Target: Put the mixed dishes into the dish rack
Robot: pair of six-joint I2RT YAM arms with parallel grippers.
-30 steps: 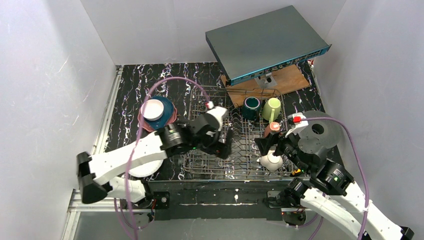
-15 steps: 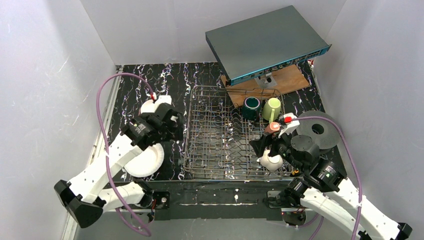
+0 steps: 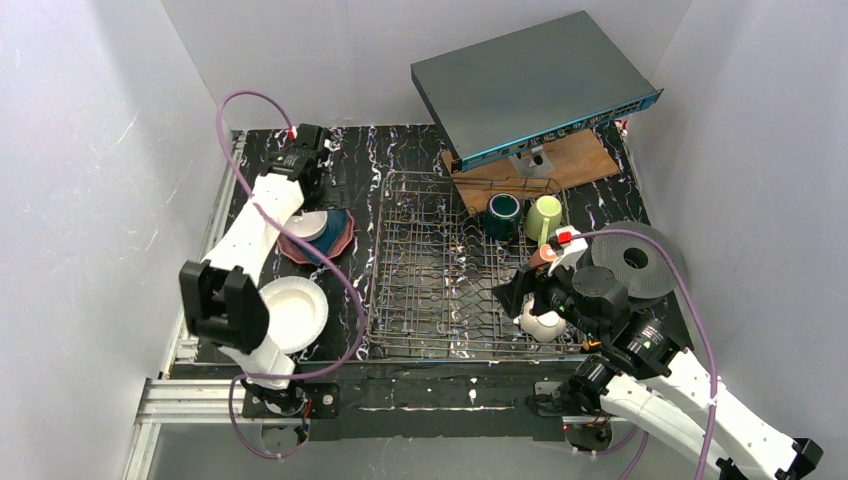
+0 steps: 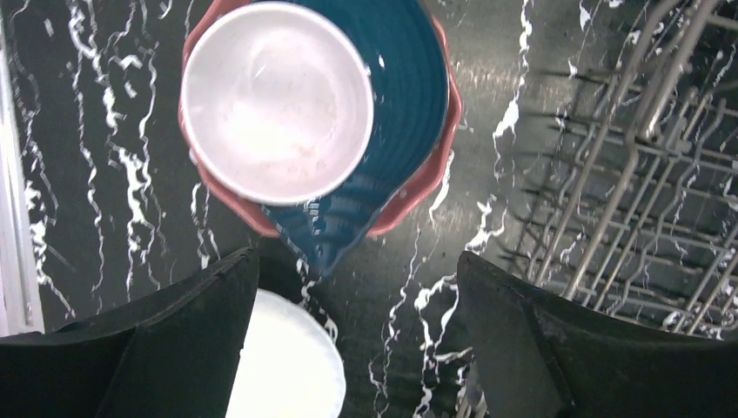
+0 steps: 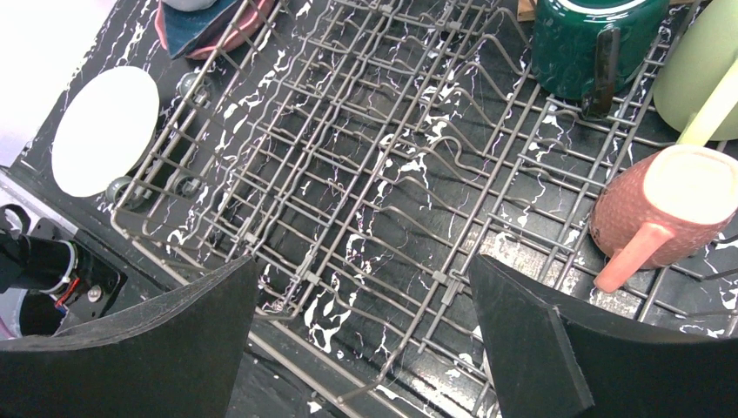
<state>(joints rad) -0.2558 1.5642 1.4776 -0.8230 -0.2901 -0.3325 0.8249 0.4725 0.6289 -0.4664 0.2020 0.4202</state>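
Observation:
The dish rack [image 3: 440, 265] holds a dark teal mug [image 3: 502, 215], a light green mug [image 3: 543, 218], a salmon-pink mug [image 3: 543, 258] and a white dish [image 3: 543, 322] at its right side. Left of the rack, a white bowl [image 3: 308, 225] sits on a dark blue plate [image 3: 333, 235] and a pink scalloped plate [image 3: 298, 252]. A cream plate [image 3: 290, 312] lies nearer. My left gripper [image 3: 308, 172] is open and empty, high above this stack [image 4: 277, 100]. My right gripper [image 3: 512, 296] is open and empty over the rack's near right [image 5: 392, 174], beside the salmon-pink mug [image 5: 666, 213].
A flat grey box with a blue edge [image 3: 535, 85] rests tilted on a wooden board [image 3: 570, 160] behind the rack. A black round disc with a centre hole [image 3: 632, 262] lies right of the rack. White walls close in the sides and back.
My left arm has swung from over the rack's middle to the far left, above the plate stack. My right gripper has shifted slightly toward the near left.

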